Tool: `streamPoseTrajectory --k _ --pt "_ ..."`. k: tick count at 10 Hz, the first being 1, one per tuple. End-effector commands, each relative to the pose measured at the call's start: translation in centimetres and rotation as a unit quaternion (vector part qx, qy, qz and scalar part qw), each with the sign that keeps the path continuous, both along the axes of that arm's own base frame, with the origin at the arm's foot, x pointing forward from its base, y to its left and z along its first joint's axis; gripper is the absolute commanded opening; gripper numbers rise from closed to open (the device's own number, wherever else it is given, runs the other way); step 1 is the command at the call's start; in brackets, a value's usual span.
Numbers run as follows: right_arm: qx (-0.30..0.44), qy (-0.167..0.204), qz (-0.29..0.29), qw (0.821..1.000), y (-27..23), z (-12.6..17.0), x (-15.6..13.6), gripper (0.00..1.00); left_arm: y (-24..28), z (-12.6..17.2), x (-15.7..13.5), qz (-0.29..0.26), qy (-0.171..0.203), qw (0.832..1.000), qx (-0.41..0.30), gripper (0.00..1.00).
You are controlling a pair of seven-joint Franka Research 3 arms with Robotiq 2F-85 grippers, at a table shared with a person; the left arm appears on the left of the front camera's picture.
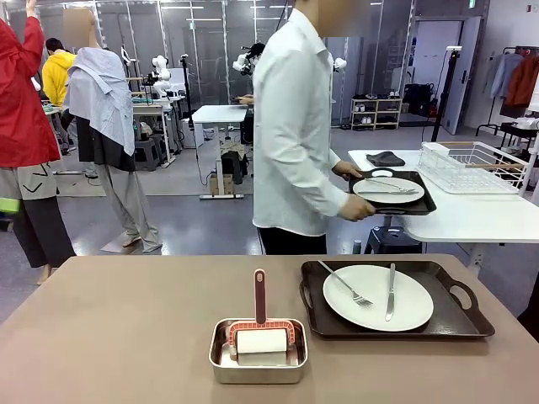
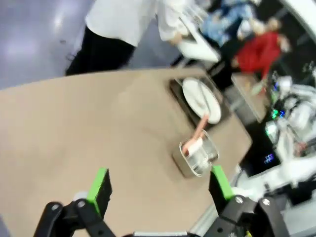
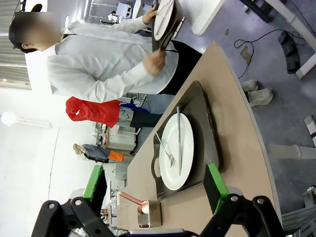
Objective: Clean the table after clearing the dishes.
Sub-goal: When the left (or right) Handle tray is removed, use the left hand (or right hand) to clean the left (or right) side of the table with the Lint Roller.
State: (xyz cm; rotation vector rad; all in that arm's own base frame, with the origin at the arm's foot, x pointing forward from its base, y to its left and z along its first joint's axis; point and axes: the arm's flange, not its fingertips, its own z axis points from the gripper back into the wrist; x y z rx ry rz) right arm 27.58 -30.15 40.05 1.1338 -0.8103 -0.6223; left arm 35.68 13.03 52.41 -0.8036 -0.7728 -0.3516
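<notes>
One tray sits on the table, towards its right, holding a plate with a fork and knife lying on it. A steel pan with a red-handled roller stands just left of that tray. At the far side a person grips a second tray bearing another plate at the white table's edge. The left claw and right claw hang wide open, each empty.
</notes>
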Motion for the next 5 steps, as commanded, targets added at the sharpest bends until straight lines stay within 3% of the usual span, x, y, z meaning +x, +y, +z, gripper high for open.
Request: streamPoseTrajectory --k 1,2,4,5 --pt "0.007 -0.005 -0.003 1.000 0.0 0.3 -0.2 1.00 -5.1 2.5 1.4 -0.177 -0.084 0.967 0.165 1.00" --pt "0.007 -0.005 -0.003 1.000 0.0 0.3 -0.2 1.00 -9.7 2.5 2.0 -0.248 -0.094 0.935 0.237 1.00" --pt "0.007 -0.005 -0.003 1.000 0.0 0.3 -0.2 1.00 -16.4 1.7 2.5 -0.332 -0.114 0.884 0.309 1.00" --pt "0.007 -0.005 -0.003 1.000 0.0 0.3 -0.2 1.00 -19.4 0.5 1.8 -0.384 -0.105 0.855 0.331 1.00"
